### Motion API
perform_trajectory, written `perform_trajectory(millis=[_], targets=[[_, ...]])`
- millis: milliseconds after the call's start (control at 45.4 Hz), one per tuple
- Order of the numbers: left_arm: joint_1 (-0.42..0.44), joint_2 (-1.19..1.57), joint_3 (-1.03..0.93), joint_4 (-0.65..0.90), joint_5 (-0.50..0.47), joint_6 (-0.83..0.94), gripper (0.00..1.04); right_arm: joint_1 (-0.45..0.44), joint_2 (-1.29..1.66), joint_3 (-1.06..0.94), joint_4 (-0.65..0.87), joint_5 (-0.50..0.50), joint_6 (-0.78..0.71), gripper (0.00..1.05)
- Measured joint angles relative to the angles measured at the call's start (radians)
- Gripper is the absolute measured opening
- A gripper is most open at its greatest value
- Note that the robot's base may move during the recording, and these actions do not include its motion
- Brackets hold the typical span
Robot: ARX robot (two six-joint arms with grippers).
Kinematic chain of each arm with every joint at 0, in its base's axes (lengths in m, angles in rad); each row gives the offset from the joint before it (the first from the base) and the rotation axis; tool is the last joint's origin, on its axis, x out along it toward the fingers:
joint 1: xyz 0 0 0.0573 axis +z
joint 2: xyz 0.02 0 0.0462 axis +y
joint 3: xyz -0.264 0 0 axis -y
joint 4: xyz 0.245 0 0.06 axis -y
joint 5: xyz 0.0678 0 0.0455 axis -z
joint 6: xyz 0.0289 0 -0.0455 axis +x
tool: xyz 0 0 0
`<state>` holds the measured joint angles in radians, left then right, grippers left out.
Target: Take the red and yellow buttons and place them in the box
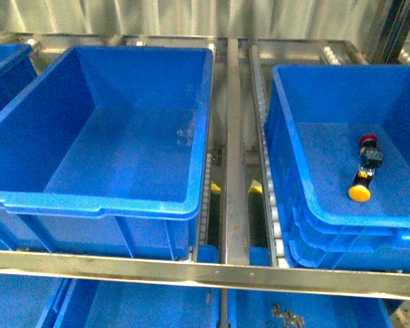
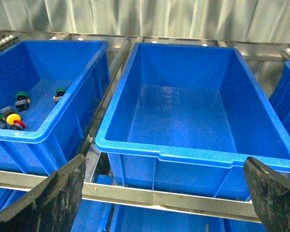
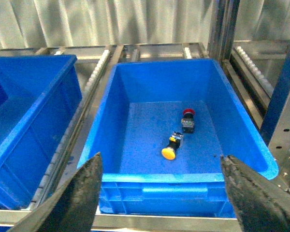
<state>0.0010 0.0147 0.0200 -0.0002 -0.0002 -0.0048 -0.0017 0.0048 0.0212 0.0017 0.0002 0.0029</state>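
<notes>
The box is the deep blue crate with a doubled rim at the right in the front view. On its floor lie a red button and a yellow button. The right wrist view shows the same box, red button and yellow button. My right gripper hangs open above the box's near rim, empty. Another yellow button and red button lie in the far-left crate. My left gripper is open and empty, in front of the middle crate. Neither gripper appears in the front view.
The middle crate, single-rimmed with a stepped front lip, is bare inside. Green-capped buttons lie in the far-left crate. A metal rail crosses in front of the crates and roller tracks run between them. More blue crates sit on the lower shelf.
</notes>
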Motion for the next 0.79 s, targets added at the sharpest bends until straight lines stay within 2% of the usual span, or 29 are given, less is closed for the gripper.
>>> perform_trajectory(millis=[154, 793], targets=[[0.000, 0.000, 0.000, 0.000, 0.000, 0.000, 0.97, 0.000, 0.000, 0.000, 0.000, 0.000, 0.000, 0.98], [0.000, 0.000, 0.000, 0.000, 0.000, 0.000, 0.97, 0.000, 0.000, 0.000, 0.000, 0.000, 0.000, 0.97]])
